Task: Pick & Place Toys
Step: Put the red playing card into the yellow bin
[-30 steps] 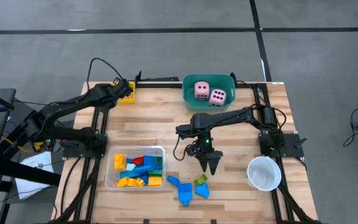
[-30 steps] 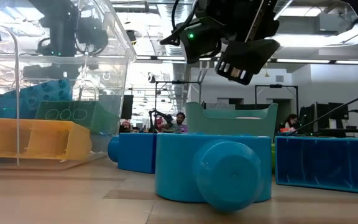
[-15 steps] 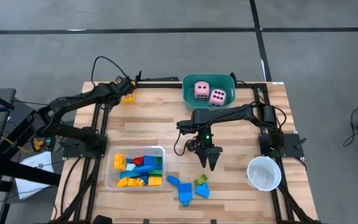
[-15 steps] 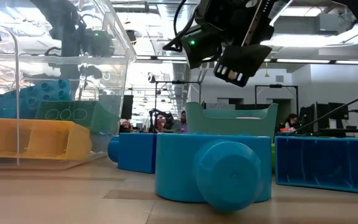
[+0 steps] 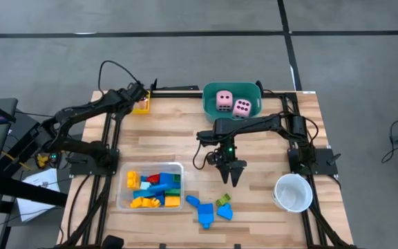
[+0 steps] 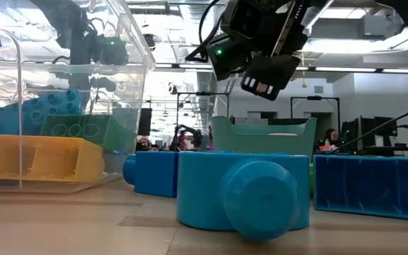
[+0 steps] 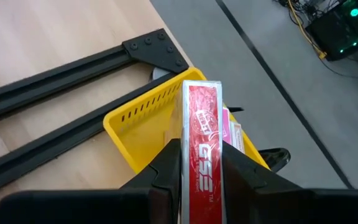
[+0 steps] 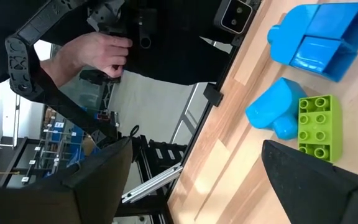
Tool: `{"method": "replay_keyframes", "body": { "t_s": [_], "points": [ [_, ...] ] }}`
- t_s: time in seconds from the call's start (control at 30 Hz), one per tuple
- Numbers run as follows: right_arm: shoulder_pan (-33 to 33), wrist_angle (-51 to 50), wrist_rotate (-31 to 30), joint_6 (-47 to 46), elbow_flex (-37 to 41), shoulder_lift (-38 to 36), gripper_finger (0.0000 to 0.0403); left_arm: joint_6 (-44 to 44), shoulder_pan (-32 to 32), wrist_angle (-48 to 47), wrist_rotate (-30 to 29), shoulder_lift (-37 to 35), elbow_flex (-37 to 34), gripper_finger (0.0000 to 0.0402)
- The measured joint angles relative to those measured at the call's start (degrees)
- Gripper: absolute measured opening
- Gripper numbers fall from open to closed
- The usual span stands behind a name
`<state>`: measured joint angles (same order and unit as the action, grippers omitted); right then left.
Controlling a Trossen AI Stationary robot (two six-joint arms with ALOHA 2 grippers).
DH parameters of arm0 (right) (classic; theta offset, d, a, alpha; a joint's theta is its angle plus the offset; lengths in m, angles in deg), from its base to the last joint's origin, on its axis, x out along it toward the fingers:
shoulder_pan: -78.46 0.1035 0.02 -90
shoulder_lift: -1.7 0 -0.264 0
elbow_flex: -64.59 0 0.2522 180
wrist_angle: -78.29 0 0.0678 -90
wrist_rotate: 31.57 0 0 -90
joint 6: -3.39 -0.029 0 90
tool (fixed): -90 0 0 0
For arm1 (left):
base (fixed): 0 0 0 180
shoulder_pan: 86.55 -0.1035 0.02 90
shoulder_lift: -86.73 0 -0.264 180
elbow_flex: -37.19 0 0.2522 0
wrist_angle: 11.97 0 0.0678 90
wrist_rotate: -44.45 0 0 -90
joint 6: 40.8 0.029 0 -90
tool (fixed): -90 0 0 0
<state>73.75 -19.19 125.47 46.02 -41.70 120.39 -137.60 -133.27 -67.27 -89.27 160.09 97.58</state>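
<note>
Right claw (image 5: pixel 232 176) open – drawn back from the blue blocks (image 5: pixel 207 209), left claw (image 7: pixel 199 163) gripping red card (image 7: pixel 202 149), shifted slightly.

We count two arms and one table (image 5: pixel 171 142). Two pink dice (image 5: pixel 232 103) sit in one teal tub (image 5: pixel 209 111). One clear tray (image 5: pixel 121 200) holds a heap of blocks (image 5: pixel 155 189): blue, yellow-orange, red, green mixed, overlapping too much for us to get an exact number. Loose on the table: three blue blocks (image 5: pixel 206 210) and one green block (image 5: pixel 223 200), four total. One white cup (image 5: pixel 294 192). One yellow tray (image 7: pixel 143 118) at the far left corner, with one red card (image 7: pixel 202 149) held over it; we see at least one pink-white card (image 7: pixel 234 134) inside.
</note>
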Motion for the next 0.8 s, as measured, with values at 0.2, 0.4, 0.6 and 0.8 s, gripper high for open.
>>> {"method": "replay_keyframes", "body": {
  "t_s": [0.2, 0.4, 0.6, 0.8],
  "points": [
    [0.0, 0.2, 0.0, 0.0, 0.0, 0.0, 0.035, 2.7, -0.3, 0.9, -0.2, 0.0, 0.0, 0.0065],
    [0.0, 0.2, 0.2, 0.0, 0.0, 0.0, 0.035, 2.7, -0.3, 1.2, 0.7, 1.2, -0.1, 0.0065],
    [0.0, 0.2, 0.4, 0.0, 0.0, 0.0, 0.035, 1.6, -0.2, 5.5, 2.1, 2.8, -1.9, 0.0065],
    [0.0, 0.2, 0.4, 0.0, 0.0, 0.0, 0.035, 2.0, -0.2, 6.7, 1.9, 3.4, -2.2, 0.0077]
  ]
}}
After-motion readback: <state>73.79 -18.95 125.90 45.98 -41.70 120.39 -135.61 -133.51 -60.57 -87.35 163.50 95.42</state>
